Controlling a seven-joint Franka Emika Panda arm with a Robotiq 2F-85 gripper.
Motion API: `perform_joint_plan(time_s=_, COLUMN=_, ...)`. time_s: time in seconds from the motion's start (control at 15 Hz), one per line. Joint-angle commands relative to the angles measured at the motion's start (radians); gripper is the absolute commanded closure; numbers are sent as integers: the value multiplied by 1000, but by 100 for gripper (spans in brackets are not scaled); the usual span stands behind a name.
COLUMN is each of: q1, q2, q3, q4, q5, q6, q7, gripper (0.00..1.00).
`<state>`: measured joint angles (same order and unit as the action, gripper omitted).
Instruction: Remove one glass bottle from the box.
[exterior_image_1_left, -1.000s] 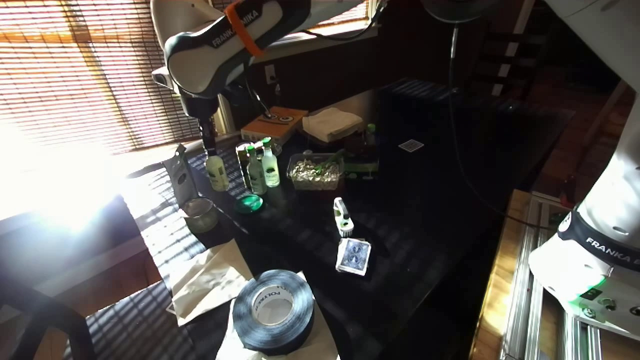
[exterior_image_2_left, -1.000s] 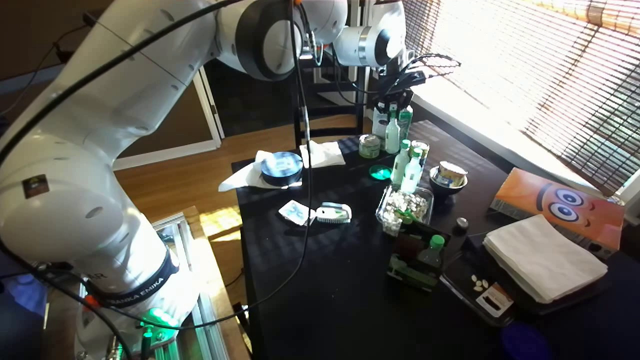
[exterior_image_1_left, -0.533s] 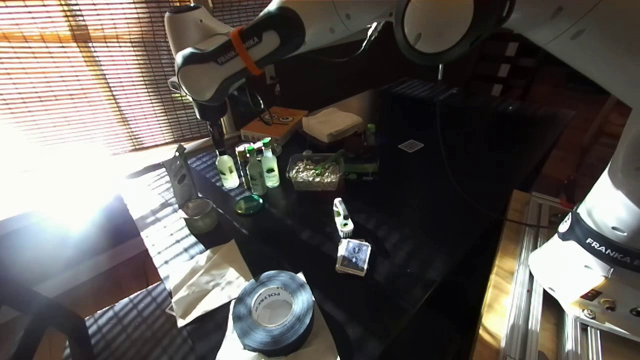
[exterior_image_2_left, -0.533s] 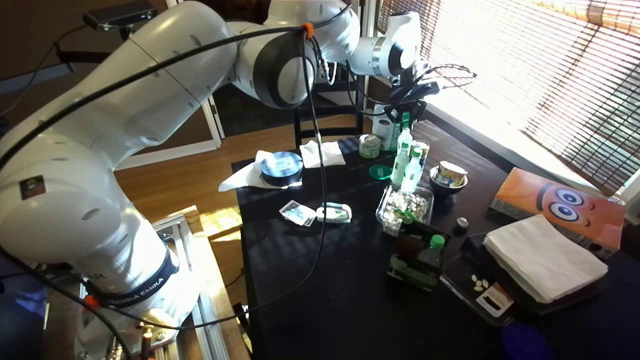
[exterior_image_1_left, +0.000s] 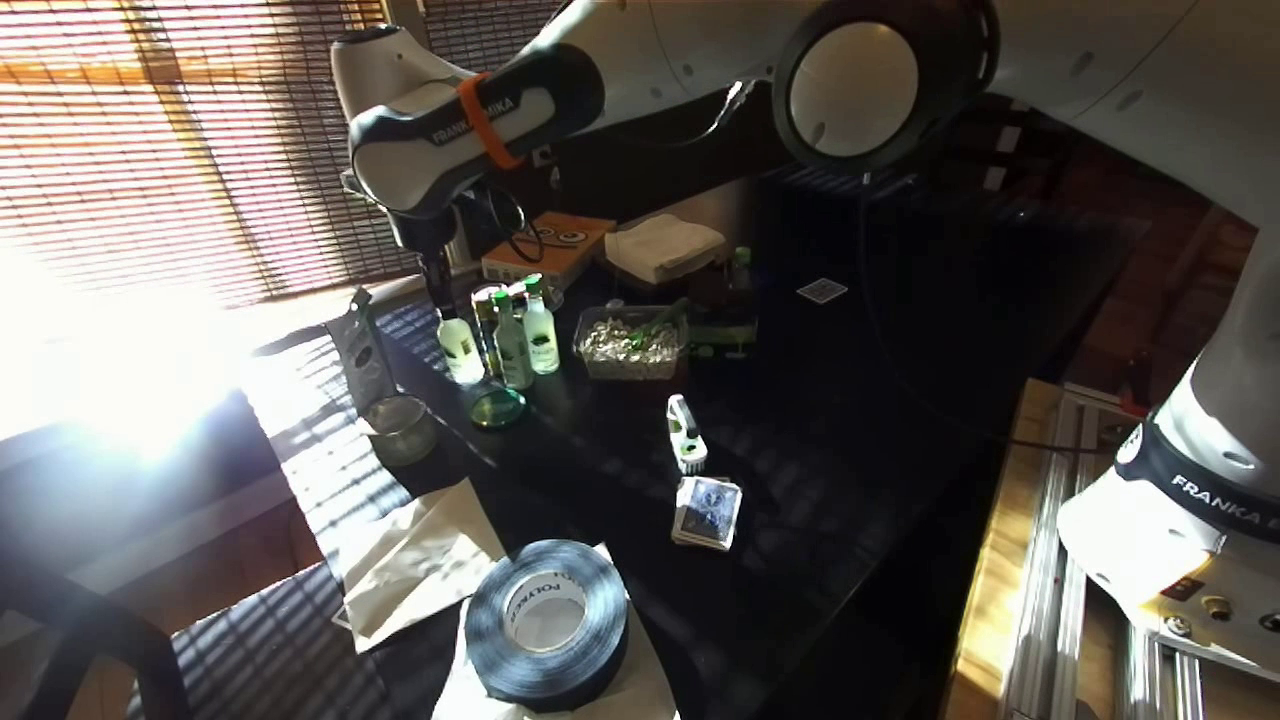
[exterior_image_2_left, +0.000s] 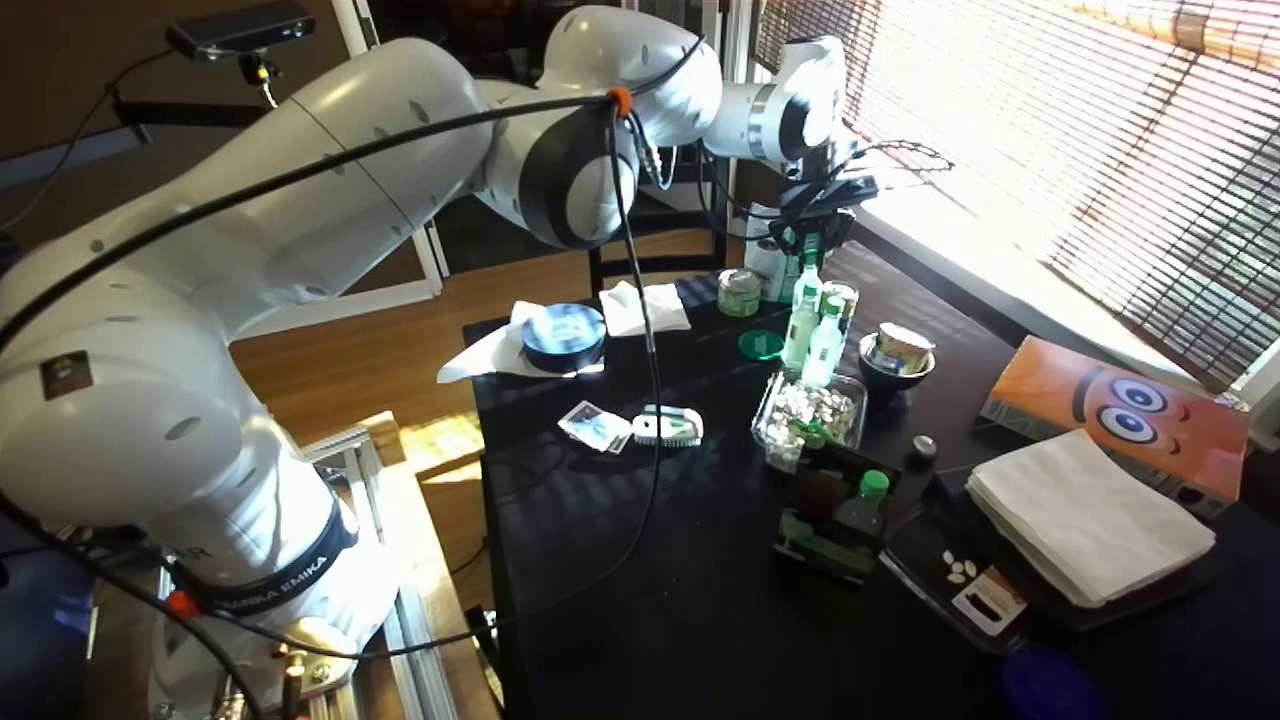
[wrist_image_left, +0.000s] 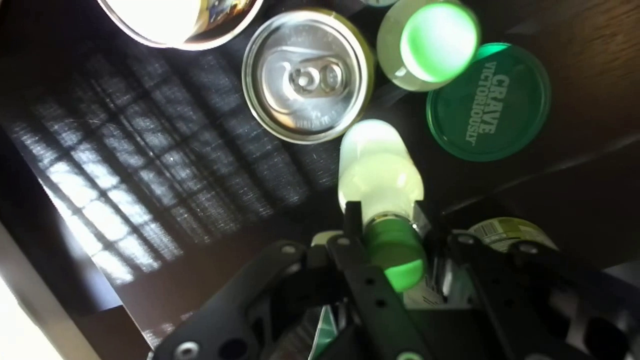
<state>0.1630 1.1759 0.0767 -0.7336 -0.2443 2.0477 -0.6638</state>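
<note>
My gripper (exterior_image_1_left: 443, 305) is shut on the neck of a glass bottle (exterior_image_1_left: 460, 350), pale yellow-green with a green cap. The wrist view shows its fingers (wrist_image_left: 386, 206) on both sides of the neck below the cap, and the bottle's body (wrist_image_left: 382, 175) near a can. In an exterior view the bottle leans slightly; I cannot tell whether its base touches the table. Two similar bottles (exterior_image_2_left: 800, 335) (exterior_image_2_left: 823, 345) stand upright close by. A dark open carton box (exterior_image_2_left: 825, 545) holds another green-capped bottle (exterior_image_2_left: 865, 505). A low orange-tan box (exterior_image_2_left: 1130, 410) with cartoon eyes lies at the window side.
The can (wrist_image_left: 310, 75) and a green lid (wrist_image_left: 490, 105) lie close to the held bottle. A clear tray of foil pieces (exterior_image_2_left: 812, 410), a bowl with a tin (exterior_image_2_left: 897, 360), a pouch (exterior_image_1_left: 360, 350), a jar (exterior_image_1_left: 400, 430) and a napkin stack (exterior_image_2_left: 1090, 515) stand around.
My gripper has moved with the bottle away from the pouch, toward the can and the two standing bottles. In the last half second it has come down slightly.
</note>
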Motion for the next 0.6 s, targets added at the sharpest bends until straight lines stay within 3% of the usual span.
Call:
perform_joint_plan(time_s=0.0, q1=-2, q2=53, q3=11, q4=98, q5=27, q6=-57, q7=6, gripper=93)
perform_joint_plan(time_s=0.27, q1=-2, q2=71, q3=14, q4=122, q5=34, q6=-71, q7=24, gripper=93)
perform_joint_plan(time_s=0.33, q1=-2, q2=74, q3=12, q4=127, q5=36, q6=-75, q7=37, gripper=45)
perform_joint_plan(time_s=0.4, q1=-2, q2=76, q3=12, q4=133, q5=38, q6=-79, q7=42, gripper=44)
perform_joint_plan(time_s=0.53, q1=-1, q2=76, q3=7, q4=146, q5=36, q6=-81, q7=64, gripper=31)
